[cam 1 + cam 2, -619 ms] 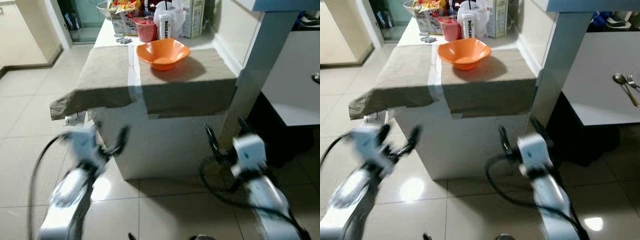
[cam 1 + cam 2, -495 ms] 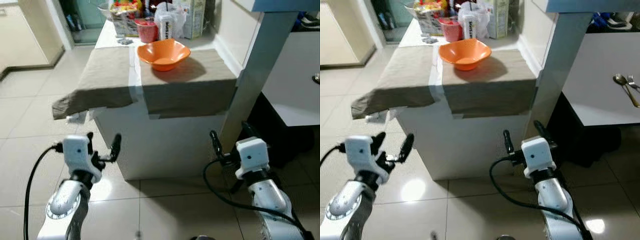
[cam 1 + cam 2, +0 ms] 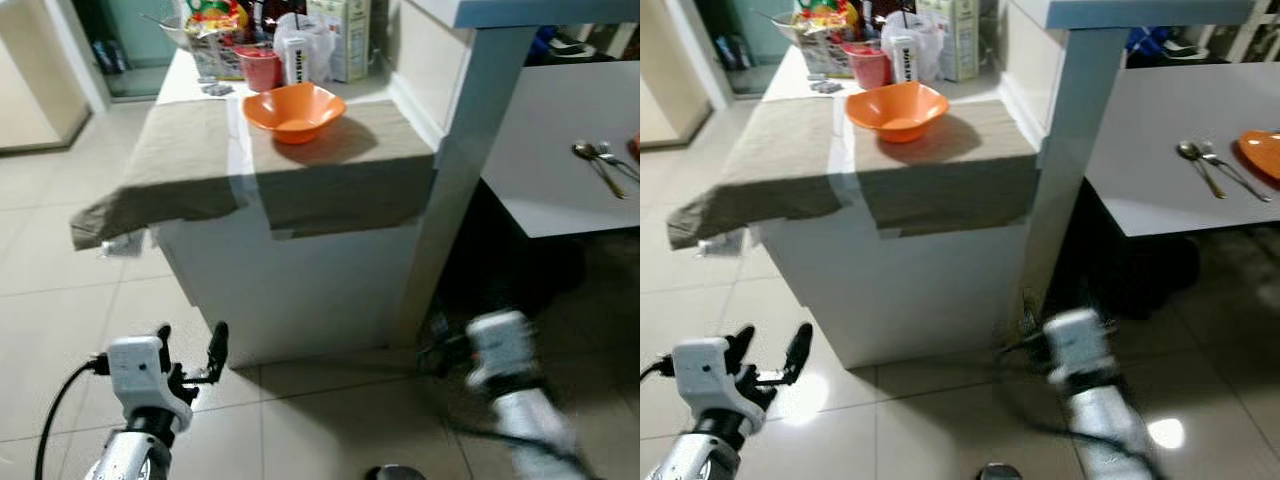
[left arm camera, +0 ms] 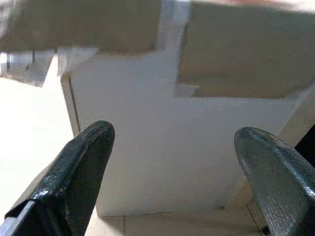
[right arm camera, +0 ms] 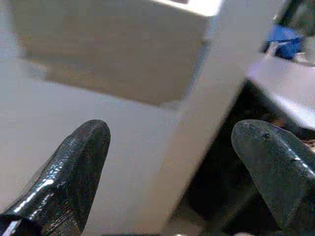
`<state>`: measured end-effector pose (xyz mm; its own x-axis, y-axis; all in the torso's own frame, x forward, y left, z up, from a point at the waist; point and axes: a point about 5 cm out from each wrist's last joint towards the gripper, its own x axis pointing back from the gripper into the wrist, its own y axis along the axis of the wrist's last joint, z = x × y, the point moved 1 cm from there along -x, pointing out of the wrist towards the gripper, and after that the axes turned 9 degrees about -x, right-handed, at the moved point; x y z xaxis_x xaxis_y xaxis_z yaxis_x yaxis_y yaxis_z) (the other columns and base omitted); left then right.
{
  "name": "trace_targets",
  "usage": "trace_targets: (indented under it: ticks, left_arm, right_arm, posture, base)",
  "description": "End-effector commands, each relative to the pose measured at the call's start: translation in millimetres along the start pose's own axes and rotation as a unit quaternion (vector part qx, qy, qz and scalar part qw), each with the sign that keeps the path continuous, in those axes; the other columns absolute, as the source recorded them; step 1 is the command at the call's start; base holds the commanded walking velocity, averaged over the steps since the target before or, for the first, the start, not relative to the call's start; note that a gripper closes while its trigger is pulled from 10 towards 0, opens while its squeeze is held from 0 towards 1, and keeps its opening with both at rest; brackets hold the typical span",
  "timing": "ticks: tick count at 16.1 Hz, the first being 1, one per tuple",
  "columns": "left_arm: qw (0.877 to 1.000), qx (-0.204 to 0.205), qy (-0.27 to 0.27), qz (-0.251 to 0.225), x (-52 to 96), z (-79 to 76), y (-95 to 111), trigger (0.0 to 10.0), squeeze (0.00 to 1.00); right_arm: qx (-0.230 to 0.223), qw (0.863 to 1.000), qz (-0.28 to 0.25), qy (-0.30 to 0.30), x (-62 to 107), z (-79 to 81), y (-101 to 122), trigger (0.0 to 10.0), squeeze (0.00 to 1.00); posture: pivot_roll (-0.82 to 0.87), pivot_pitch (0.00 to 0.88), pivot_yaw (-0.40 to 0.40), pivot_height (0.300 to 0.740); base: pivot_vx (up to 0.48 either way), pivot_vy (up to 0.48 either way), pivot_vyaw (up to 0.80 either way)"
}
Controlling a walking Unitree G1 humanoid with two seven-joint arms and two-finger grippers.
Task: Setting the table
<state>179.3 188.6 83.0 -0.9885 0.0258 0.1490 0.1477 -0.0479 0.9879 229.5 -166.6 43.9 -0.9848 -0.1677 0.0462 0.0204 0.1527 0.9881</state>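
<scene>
An orange bowl point(image 3: 294, 110) stands on the beige cloth point(image 3: 200, 160) over the white counter, far ahead of both arms. On the white table point(image 3: 1160, 190) to the right lie a spoon point(image 3: 1193, 160) and a fork point(image 3: 1232, 170), beside the edge of an orange plate point(image 3: 1262, 150). My left gripper point(image 3: 190, 336) hangs low above the floor before the counter's side, open and empty, as the left wrist view point(image 4: 172, 132) confirms. My right gripper point(image 5: 170, 132), blurred in the head views point(image 3: 497, 347), is open and empty near the pale blue pillar.
Behind the bowl crowd a red cup point(image 3: 260, 70), a white bag point(image 3: 300, 50), a carton point(image 3: 348, 35) and a basket point(image 3: 205, 35) of packets. A pale blue pillar point(image 3: 455, 180) stands between counter and table. Tiled floor point(image 3: 60, 320) stretches to the left.
The camera has swung right, bringing the white table and cutlery further into view. Both arms sit lower in the picture, and the right one is now blurred. Both grippers stay open.
</scene>
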Motion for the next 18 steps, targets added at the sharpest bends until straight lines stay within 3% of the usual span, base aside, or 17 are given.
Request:
trace_targets:
  ticks: [1, 4, 6, 10, 13, 16, 17, 18]
  left_arm:
    - [0.999, -0.023, -0.008, -0.024, 1.3, 1.0, 8.3, 10.0, 0.0]
    - [0.999, -0.019, -0.015, -0.049, 11.0, 7.6, 14.8, 10.0, 0.0]
    - [0.997, -0.024, -0.028, -0.071, 27.6, 22.1, 13.7, 10.0, 0.0]
    - [0.996, -0.035, -0.039, -0.077, 37.0, 45.3, 3.5, 10.0, 0.0]
    - [0.993, -0.048, -0.066, -0.09, 43.4, 47.8, 4.2, 10.0, 0.0]
    - [0.988, -0.065, -0.101, -0.1, 53.7, 49.3, 1.2, 10.0, 0.0]
    - [0.986, -0.07, -0.113, -0.101, 57.8, 51.1, -0.7, 10.0, 0.0]
    - [0.984, -0.07, -0.125, -0.107, 41.0, 43.9, 2.9, 10.0, 0.0]
  right_arm:
    - [0.01, 1.0, -0.021, 0.011, -7.1, 10.1, 3.4, 10.0, 0.04]
    - [0.016, 0.999, -0.047, 0.011, -10.9, 26.2, 5.7, 10.0, 0.04]
    - [0.012, 0.995, -0.095, -0.009, -16.1, 32.8, 19.4, 10.0, 0.04]
    - [0.008, 0.996, -0.089, -0.024, -14.0, 45.6, 9.6, 10.0, 0.04]
    - [0.011, 0.993, -0.116, -0.034, -22.2, 27.2, 27.0, 10.0, 0.04]
    - [0.008, 0.989, -0.141, -0.043, -27.4, 26.0, 37.6, 10.0, 0.04]
    - [0.006, 0.985, -0.159, -0.063, -29.8, 4.7, 52.0, 10.0, 0.05]
    - [0.006, 0.98, -0.182, -0.077, -29.7, -21.2, 73.5, 10.0, 0.05]
  posture:
    - [-0.16, 0.0, 0.055, 0.736]
    - [-0.16, 0.0, 0.067, 0.736]
    - [-0.17, 0.0, 0.076, 0.736]
    - [-0.17, 0.0, 0.092, 0.736]
    - [-0.17, 0.0, 0.106, 0.736]
    - [-0.17, 0.0, 0.112, 0.736]
    - [-0.17, 0.0, 0.118, 0.736]
    - [-0.17, 0.0, 0.122, 0.736]
  base:
    - [0.0, 0.0, 0.0]
    - [0.459, 0.0, 0.0]
    - [0.461, 0.0, 0.0]
    - [0.458, 0.0, 0.0]
    - [0.459, 0.0, 0.0]
    - [0.475, 0.0, 0.0]
    - [0.48, 0.0, 0.0]
    - [0.48, 0.0, 0.0]
